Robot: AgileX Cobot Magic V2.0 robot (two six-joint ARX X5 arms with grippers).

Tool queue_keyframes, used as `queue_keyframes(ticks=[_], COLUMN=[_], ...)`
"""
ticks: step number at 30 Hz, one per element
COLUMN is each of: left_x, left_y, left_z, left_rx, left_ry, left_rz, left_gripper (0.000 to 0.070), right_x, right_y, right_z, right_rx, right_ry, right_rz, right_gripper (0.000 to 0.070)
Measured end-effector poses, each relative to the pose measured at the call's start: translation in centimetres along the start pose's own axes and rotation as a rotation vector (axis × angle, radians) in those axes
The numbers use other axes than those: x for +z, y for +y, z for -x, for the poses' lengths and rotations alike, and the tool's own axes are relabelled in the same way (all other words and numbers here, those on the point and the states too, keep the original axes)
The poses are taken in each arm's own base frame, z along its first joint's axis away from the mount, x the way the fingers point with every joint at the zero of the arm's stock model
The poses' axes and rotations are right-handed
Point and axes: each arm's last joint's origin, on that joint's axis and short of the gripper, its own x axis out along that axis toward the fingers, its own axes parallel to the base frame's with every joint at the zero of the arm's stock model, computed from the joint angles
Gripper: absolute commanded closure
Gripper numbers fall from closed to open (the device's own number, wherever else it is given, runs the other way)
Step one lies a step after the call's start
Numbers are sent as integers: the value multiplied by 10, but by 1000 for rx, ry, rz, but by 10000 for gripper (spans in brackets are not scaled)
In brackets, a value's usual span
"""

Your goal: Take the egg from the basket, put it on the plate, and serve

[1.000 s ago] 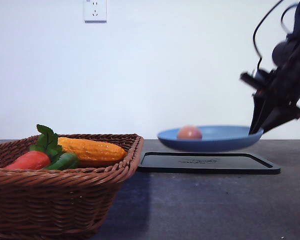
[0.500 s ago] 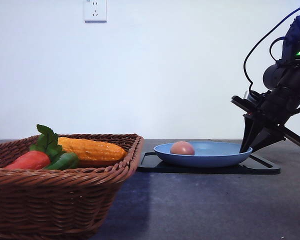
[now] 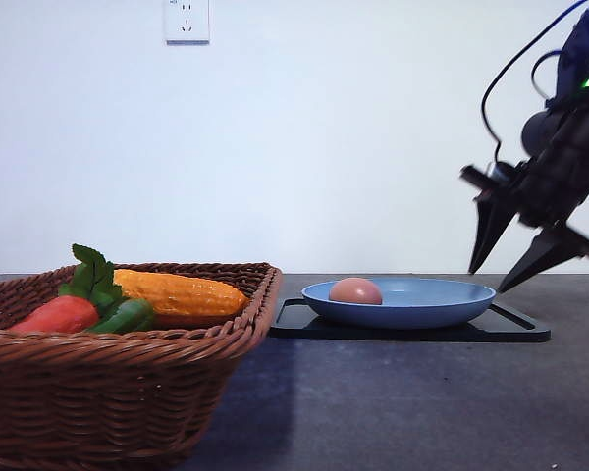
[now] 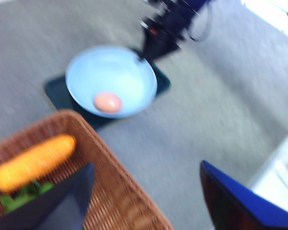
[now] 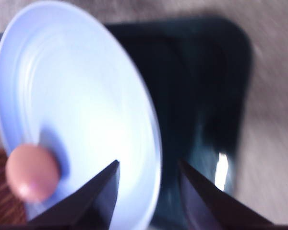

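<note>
On the black tray [image 3: 515, 329], the plate [image 3: 442, 304] holds the egg [image 3: 355, 290]; the right pincer [image 3: 520, 263] hangs partly open just beyond its right rim.

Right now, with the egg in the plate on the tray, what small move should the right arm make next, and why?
Probably pull the right gripper up and away: its jaws are open and off the plate, which rests on the tray holding the egg.
</note>
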Motion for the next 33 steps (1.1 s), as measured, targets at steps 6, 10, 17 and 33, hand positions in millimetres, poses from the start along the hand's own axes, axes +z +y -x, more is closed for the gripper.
queue_keyframes(ticks=[6, 10, 17, 33], left_x=[7, 10, 14, -13], left_y=[0, 6, 32, 89], left_z=[-10, -23, -33, -36], left_rx=[81, 172, 303, 436], left_ry=[-56, -46, -12, -29], left_rz=[-37, -93, -90, 54], left_gripper=[662, 700, 700, 700], right_x=[-18, -34, -83, -217], right_y=[11, 32, 94, 133], right_z=[54, 85, 125, 108], right_rx=[-34, -114, -246, -242], right_ry=[-11, -57, -188, -547], right_rz=[15, 86, 295, 686], right_gripper=[658, 700, 700, 700])
